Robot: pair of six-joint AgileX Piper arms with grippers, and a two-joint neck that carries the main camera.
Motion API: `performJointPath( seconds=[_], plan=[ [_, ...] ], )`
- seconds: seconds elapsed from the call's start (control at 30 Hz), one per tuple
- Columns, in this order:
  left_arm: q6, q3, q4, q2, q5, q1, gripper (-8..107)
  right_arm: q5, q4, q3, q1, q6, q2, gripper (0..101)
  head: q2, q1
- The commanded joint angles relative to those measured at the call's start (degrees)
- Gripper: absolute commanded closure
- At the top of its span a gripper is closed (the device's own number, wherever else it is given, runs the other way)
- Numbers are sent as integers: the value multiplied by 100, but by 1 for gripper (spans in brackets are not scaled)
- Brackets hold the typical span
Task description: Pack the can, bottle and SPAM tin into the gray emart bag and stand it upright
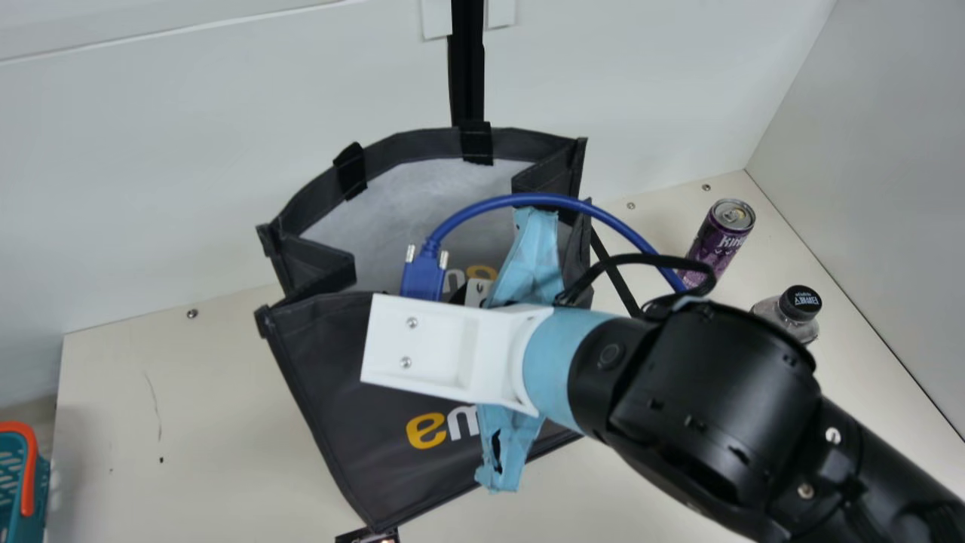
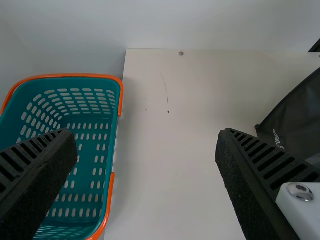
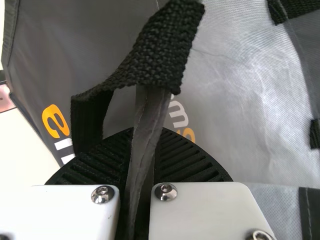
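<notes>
The main view looks steeply down on the bag (image 1: 354,400); right wrist view shares it close up.

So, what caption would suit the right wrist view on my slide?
Right tool pinching the rim of the gray emart bag by its black woven handle, silvery lining beyond.

Free passage between basket (image 2: 85,76) and gray bag (image 1: 332,362)

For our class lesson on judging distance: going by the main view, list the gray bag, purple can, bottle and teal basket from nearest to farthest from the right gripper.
1. Gray bag, centre, held at its rim by the right gripper.
2. Purple can, right side, toward the wall.
3. Bottle, farther right, partly behind the arm.
4. Teal basket, far left edge.
</notes>
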Motion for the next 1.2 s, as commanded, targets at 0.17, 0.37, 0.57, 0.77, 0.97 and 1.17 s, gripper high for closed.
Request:
performJointPath(
  seconds=[0.17, 0.37, 0.57, 0.77, 0.97, 1.17],
  plan=[
    [0, 0, 0, 0, 0, 0, 9, 2, -64, 189, 112, 169, -97, 78, -14, -139],
    [0, 0, 0, 0, 0, 0, 9, 2, -134, 231, 189, 243, -200, 58, -14, -139],
    [0, 0, 0, 0, 0, 0, 9, 2, -163, 181, 220, 230, -310, 38, -14, -139],
    [0, 0, 0, 0, 0, 0, 9, 2, -163, 132, 202, 186, -441, 18, -14, -139],
    [0, 0, 0, 0, 0, 0, 9, 2, -157, 138, 124, 92, -621, 6, -14, -139],
    [0, 0, 0, 0, 0, 0, 9, 2, -78, 126, 36, -2, -826, 6, -14, -139]
  ],
)
